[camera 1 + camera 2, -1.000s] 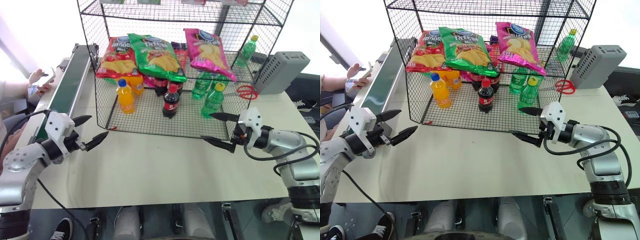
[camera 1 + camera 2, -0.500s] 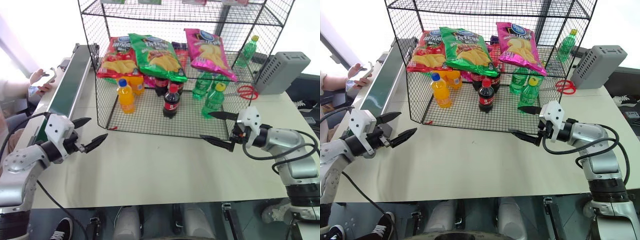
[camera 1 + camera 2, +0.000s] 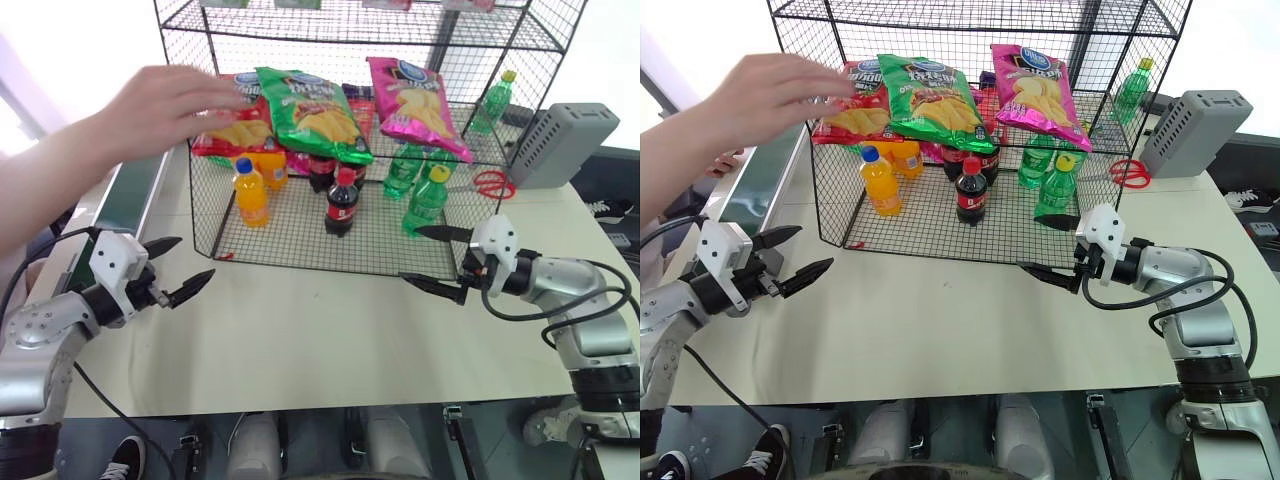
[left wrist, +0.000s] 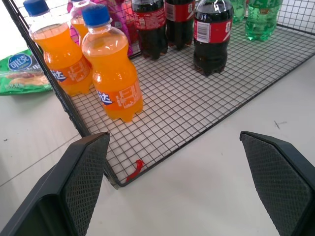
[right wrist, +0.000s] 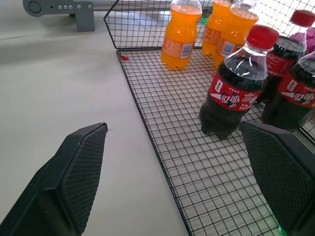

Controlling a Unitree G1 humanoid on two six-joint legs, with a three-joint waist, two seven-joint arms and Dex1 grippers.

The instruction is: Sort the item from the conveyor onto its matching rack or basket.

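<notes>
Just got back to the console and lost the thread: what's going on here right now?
Nothing is being held. The left gripper and right gripper both hang open above the table, in front of the wire rack. A person's hand reaches in over the conveyor toward the rack. The pink chip bag lies on a rack shelf beside the green chip bag and red chip bag, with bottles below.

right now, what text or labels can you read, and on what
Orange bottle: "达", the rest of its label is turned away.
Cola bottles: white script on red labels, too blurred to read.
Green bag: round blue logo, characters unclear.
Rack bags, shelf tags: too small to read.
</notes>
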